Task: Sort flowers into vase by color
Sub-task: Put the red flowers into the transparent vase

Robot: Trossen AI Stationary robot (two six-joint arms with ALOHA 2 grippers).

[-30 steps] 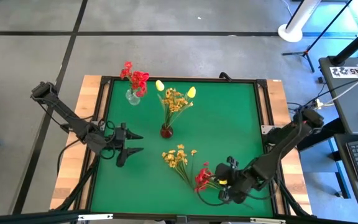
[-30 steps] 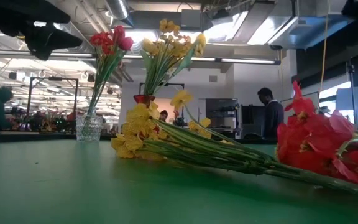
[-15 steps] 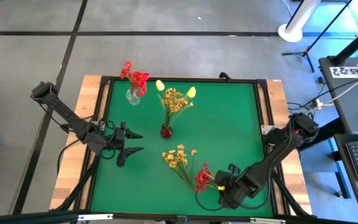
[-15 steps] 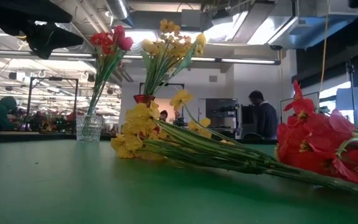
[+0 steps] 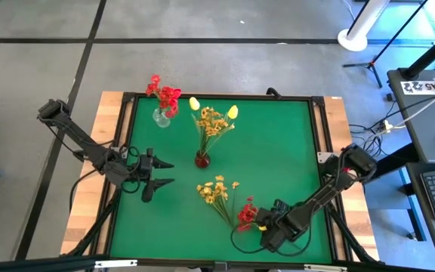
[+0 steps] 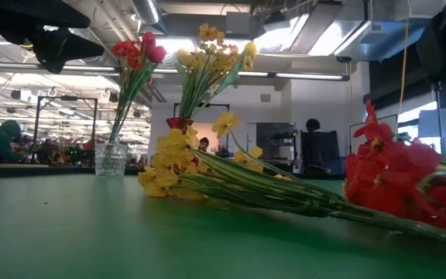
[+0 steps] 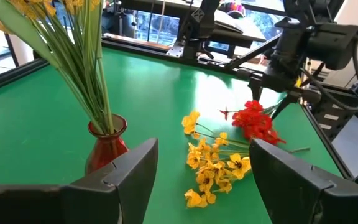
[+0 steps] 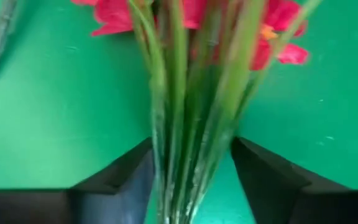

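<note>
A red flower spray (image 5: 246, 215) lies on the green table near its front right, blossoms toward the left (image 6: 393, 182). A yellow spray (image 5: 216, 190) lies beside it, farther in. My right gripper (image 5: 260, 224) is low over the red spray's stems, open, with one finger on either side of the bunch (image 8: 191, 162). A clear glass vase (image 5: 161, 117) at the far left holds red flowers. A small red vase (image 5: 202, 159) holds yellow ones. My left gripper (image 5: 165, 172) hangs open at the left, holding nothing (image 7: 201, 180). My right gripper has the red spray's bundled green stems (image 8: 188, 143) between its fingers, just behind the blossoms. The fingers come slanting down from the table's right and lie across the stems. I cannot tell whether they touch the stems. The spray lies on the table.
A black raised rim (image 5: 217, 97) frames the green table, with wooden boards at both sides. Open green surface lies to the right of the red vase and along the near left. People and equipment show in the room behind (image 6: 316, 147).
My right arm has folded lower, and its gripper has shifted a little toward the table's near edge and left, along the red spray's stems. The red spray and the yellow spray lie where they were.
</note>
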